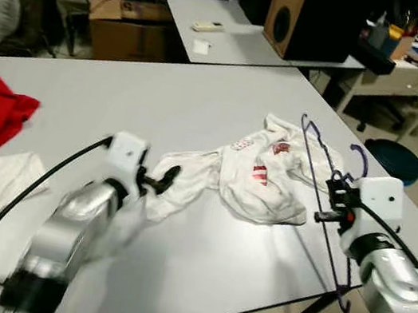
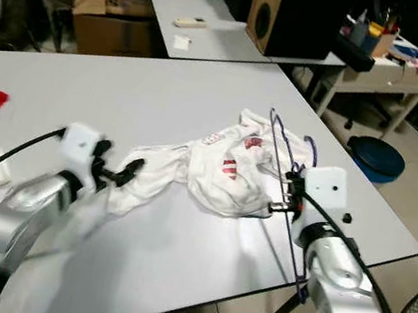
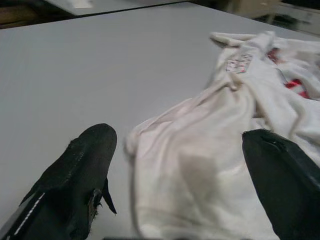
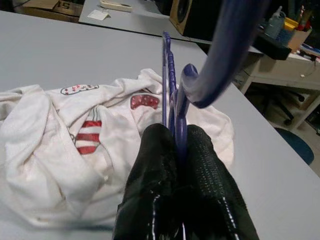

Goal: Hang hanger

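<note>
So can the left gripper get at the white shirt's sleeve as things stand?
Probably yes. The left gripper is open, its fingers either side of the white shirt's sleeve on the table, with nothing gripped.

Both eye views look forward and down from the head over the grey table (image 1: 203, 99), sharing the white garment (image 1: 262, 174) and both arms. The left wrist view sits low and close above the table, facing the garment's sleeve. The right wrist view looks along its fingers (image 4: 200, 175) across the same garment.
</note>
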{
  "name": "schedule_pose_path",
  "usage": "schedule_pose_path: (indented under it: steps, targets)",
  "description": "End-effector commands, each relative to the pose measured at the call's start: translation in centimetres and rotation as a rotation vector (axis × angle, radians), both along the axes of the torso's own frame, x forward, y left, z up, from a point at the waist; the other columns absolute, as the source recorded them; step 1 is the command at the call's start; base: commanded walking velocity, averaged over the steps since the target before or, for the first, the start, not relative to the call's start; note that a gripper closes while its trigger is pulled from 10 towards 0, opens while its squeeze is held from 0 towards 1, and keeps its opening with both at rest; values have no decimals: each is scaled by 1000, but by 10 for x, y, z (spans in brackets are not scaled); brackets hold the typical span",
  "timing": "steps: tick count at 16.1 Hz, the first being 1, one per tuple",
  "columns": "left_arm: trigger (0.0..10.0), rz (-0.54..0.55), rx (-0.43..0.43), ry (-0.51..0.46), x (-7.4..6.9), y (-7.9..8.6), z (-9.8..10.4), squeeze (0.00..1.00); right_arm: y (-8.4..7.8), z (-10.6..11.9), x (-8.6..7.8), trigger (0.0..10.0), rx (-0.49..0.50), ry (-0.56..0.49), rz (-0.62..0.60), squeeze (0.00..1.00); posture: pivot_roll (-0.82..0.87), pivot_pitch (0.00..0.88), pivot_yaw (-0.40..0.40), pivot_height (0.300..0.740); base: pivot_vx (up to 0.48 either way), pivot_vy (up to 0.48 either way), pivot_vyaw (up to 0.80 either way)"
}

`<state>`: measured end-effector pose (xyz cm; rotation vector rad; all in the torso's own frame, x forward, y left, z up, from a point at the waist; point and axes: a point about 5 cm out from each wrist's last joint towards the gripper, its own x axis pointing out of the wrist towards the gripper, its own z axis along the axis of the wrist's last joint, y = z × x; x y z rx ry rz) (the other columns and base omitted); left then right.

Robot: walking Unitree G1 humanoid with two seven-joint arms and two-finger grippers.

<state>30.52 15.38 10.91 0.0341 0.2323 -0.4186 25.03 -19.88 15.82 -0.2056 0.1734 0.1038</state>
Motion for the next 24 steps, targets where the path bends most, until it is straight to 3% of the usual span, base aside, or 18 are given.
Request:
schedule_pose_path:
  steps: [1, 4, 5, 9, 10, 11, 12, 24]
  targets:
    - [10000, -48, -4, 22, 3, -6, -6, 1000, -8, -2, -3, 10000, 2, 28, -21, 0, 1, 0, -1, 740, 0, 0, 0]
    - [10000, -41, 79, 60, 17, -6, -18, 957, -10, -5, -5, 10000, -4, 52, -34, 0, -8, 0, 15, 740, 0, 0, 0]
    - [10000, -47, 92, 85, 20, -7, -22, 27, -11, -7, -6, 10000, 1, 66, -39, 0, -8, 0, 16, 740, 0, 0, 0]
    - [10000, -108, 208, 184, 20, -14, -50, 0, -12, -11, -7, 10000, -9, 103, -30, 0, -8, 0, 18, 740, 0, 0, 0]
    - [4824, -90, 205, 211, 20, -13, -55, 0, -11, -11, -7, 10000, -6, 103, -29, 0, -8, 0, 22, 740, 0, 0, 0]
    - [3686, -90, 205, 221, 20, -12, -57, 0, -10, -11, -8, 10000, -6, 104, -28, 0, -8, 0, 22, 740, 0, 0, 0]
    - [0, -93, 211, 236, 19, -11, -60, 0, -10, -11, -8, 10000, -5, 104, -26, 0, -8, 0, 23, 740, 0, 0, 0]
    - [0, -133, 103, 240, 21, -15, -62, 0, -7, -13, -8, 10000, -21, 101, -5, 0, -2, 0, 24, 740, 0, 0, 0]
